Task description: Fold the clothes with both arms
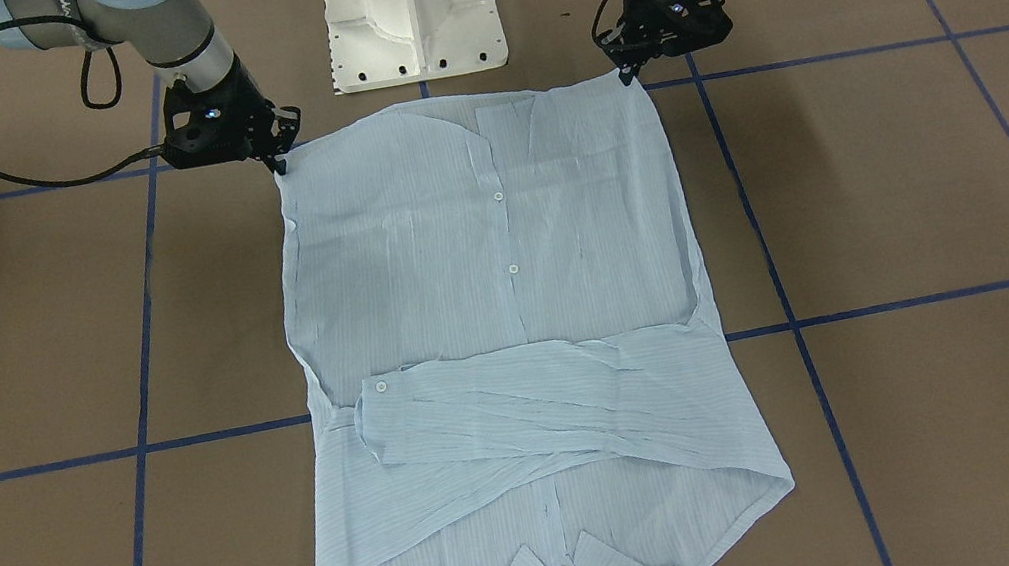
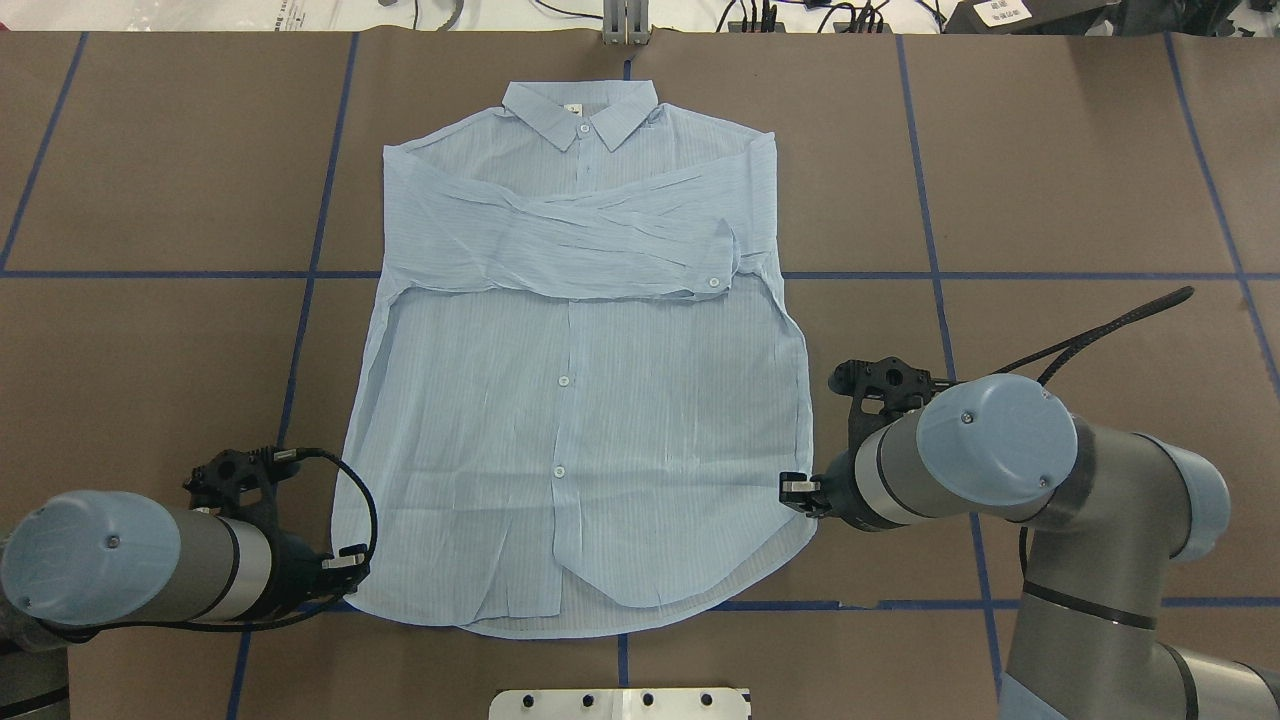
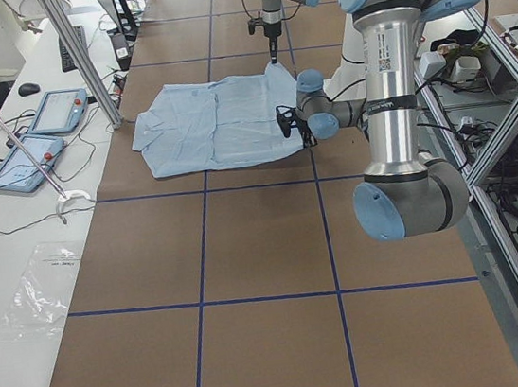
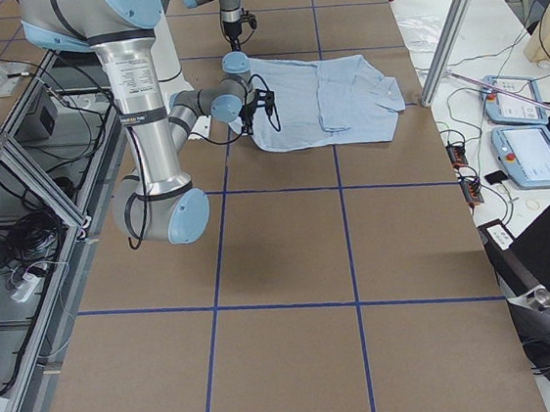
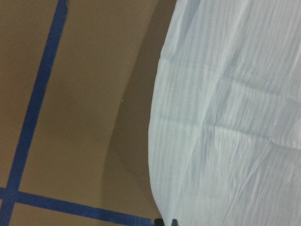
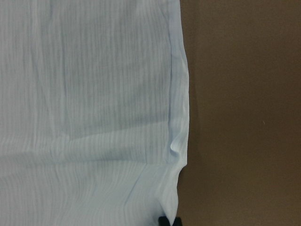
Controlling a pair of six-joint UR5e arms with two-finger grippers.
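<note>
- The left end effector (image 2: 347, 570) is pinched narrow on the shirt's (image 2: 560, 420) lower corner on the robot's left. Its wrist view shows only a dark fingertip sliver at the cloth's edge.
- The right end effector (image 2: 797, 490) is likewise closed to a narrow pinch on the opposite side edge near the hem (image 2: 600, 618). In its wrist view the fabric puckers toward the tip, which I take as a real grip rather than mere contact.
- The shirt lies flat, front up and buttoned, in the middle of the counter (image 2: 1050, 180). Its collar (image 2: 580, 108) points away from the robot and its hem is nearest the base.
- Done so far, judging from how it lies: both sleeves (image 2: 560, 240) are crossed over the chest, one cuff on top, so the outline is a tidy rectangle.
- Left to do, as I read it: the body is at full length, so the hem has yet to be carried up toward the collar, perhaps with a further fold after that.
- The left arm (image 2: 120, 570) reaches down from high above the counter, its gripper pointing almost straight down at the corner.
- The right arm (image 2: 1000, 450) mirrors it from the other side, elbow swung outward and forearm high above the counter, slightly farther up the shirt's side than its partner.
</note>
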